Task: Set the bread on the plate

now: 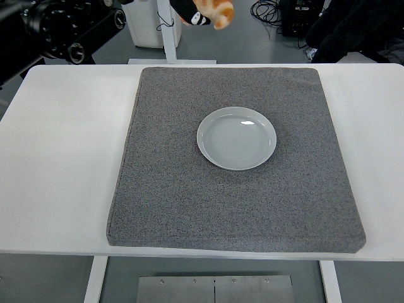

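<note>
The left hand, black-fingered and cut off by the picture's top edge, is curled around the golden-brown croissant-shaped bread, held high beyond the table's far edge. The bread's long axis slants down to the right, its paler tip lowest. Its crust looks glossy and ridged. Well below, the round pale grey glazed plate sits on a coarse grey felt mat covering the white table.

Bright, even overhead light; the round pale-grey glazed plate shows soft glare, faint shadow beneath; focus sharp.
</note>
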### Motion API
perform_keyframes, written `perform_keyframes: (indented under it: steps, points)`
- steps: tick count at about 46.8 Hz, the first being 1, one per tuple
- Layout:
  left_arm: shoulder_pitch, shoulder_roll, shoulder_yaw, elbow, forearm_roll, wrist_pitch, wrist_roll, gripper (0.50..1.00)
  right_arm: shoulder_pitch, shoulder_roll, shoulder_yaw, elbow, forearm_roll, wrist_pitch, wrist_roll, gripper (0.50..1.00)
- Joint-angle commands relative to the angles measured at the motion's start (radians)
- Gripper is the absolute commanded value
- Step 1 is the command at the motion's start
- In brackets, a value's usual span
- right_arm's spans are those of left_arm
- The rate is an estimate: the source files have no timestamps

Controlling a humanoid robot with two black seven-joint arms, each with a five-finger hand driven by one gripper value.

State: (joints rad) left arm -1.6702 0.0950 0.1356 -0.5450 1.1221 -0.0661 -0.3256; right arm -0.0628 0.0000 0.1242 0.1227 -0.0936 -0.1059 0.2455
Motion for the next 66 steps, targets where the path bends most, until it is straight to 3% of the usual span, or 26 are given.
perform_keyframes:
  steps: [1, 8, 50, 66]
  points:
    - [-0.005, -0.029, 0.012, 0.0, -0.001, 0.0, -0.003, 0.5, 0.0, 0.0, 0.0, 0.0, 0.0, 0.0, 0.0, 1.0]
    - [-0.013, -0.095, 0.033, 0.002, -0.001, 0.0, -0.003, 0.5, 0.0, 0.0, 0.0, 0.0, 0.0, 0.0, 0.0, 1.0]
    - [0.032, -0.095, 0.136, -0.045, 0.031, 0.015, 0.002, 0.5, 0.0, 0.0, 0.0, 0.0, 0.0, 0.0, 0.0, 1.0]
    - [0.135, -0.095, 0.134, -0.139, 0.028, 0.146, 0.0, 0.5, 0.0, 0.0, 0.0, 0.0, 0.0, 0.0, 0.0, 1.0]
